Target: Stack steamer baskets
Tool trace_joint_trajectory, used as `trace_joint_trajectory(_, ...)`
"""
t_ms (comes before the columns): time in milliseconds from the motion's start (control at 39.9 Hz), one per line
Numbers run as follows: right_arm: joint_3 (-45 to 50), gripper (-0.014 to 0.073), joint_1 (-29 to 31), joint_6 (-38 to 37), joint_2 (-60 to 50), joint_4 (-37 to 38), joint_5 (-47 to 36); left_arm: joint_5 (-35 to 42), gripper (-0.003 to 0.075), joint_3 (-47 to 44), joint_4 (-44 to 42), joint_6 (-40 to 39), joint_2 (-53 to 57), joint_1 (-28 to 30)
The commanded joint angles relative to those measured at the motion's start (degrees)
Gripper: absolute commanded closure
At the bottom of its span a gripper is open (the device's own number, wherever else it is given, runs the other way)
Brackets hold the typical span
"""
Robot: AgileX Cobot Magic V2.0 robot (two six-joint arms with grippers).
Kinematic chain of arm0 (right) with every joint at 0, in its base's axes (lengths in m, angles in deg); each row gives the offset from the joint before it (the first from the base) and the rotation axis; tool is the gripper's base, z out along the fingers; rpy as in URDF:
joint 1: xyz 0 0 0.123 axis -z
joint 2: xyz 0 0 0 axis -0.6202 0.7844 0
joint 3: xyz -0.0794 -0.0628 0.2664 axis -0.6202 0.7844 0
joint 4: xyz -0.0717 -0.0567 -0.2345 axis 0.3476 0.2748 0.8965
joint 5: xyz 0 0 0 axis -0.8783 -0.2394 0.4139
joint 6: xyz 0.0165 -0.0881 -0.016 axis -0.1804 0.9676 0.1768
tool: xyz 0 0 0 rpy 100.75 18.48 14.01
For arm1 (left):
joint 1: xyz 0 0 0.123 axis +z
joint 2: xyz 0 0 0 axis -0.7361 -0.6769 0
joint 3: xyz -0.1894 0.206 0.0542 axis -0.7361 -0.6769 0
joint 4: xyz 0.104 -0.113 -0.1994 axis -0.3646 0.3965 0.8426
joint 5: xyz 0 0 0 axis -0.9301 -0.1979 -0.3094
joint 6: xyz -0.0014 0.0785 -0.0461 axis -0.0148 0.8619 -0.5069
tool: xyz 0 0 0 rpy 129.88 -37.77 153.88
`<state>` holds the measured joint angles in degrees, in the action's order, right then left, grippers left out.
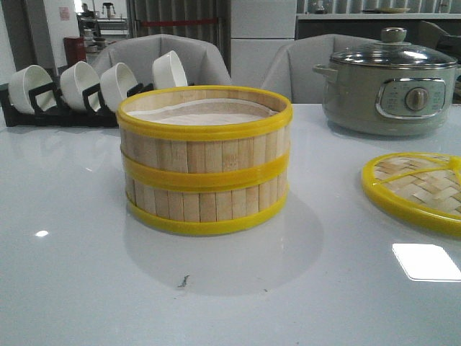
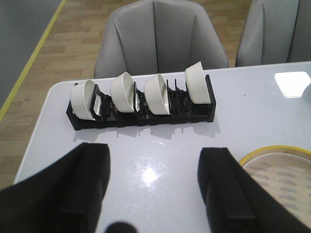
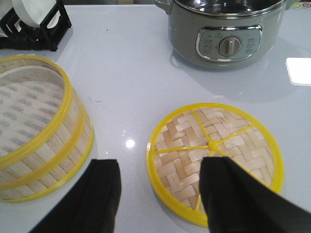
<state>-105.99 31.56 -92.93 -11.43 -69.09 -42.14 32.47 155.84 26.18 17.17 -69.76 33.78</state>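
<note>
The two steamer baskets (image 1: 204, 160) stand one on top of the other in the middle of the table, pale bamboo slats with yellow rims and a white liner in the top one. The stack also shows in the right wrist view (image 3: 36, 131), and its top rim shows in the left wrist view (image 2: 279, 172). My left gripper (image 2: 154, 158) is open and empty above the table beside the stack. My right gripper (image 3: 160, 167) is open and empty, between the stack and the woven lid. Neither gripper shows in the front view.
A flat woven bamboo lid (image 1: 421, 189) with a yellow rim lies at the right; it also shows in the right wrist view (image 3: 214, 158). A grey electric pot (image 1: 390, 88) stands at the back right. A black rack of white bowls (image 1: 79, 90) is at the back left. Grey chairs stand behind the table.
</note>
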Motion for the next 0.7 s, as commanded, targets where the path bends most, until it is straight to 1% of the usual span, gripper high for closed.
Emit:
trace_joint_trajectory(0,-2.0,0.0118,-0.1,0.5,-0.4,0.5,-5.0,6.5,0.0268,-3.7,-1.5,-1.6,6.5,0.1)
trace_joint_trajectory(150,-2.0,0.0118,-0.1,0.5,-0.4,0.5,-5.0,8.9,0.0268,-11.9,-3.3,-3.8,14.0,0.1)
trace_joint_trajectory(251,-2.0,0.0118,-0.1,0.5,-0.4,0.5,-5.0,11.9,0.0268,-18.3,-3.3,-4.3,19.4,0.1)
trace_joint_trajectory(577,-2.0,0.0118,-0.1,0.5,-0.4,0.5,-4.7,11.3,0.0268,-36.4,-3.4,-5.6,31.4,-0.7)
trace_joint_trajectory(677,-2.0,0.0118,-0.1,0.5,-0.4,0.5,-4.7,12.5,0.0268,-41.6,-3.6,-7.7,33.5,-0.7)
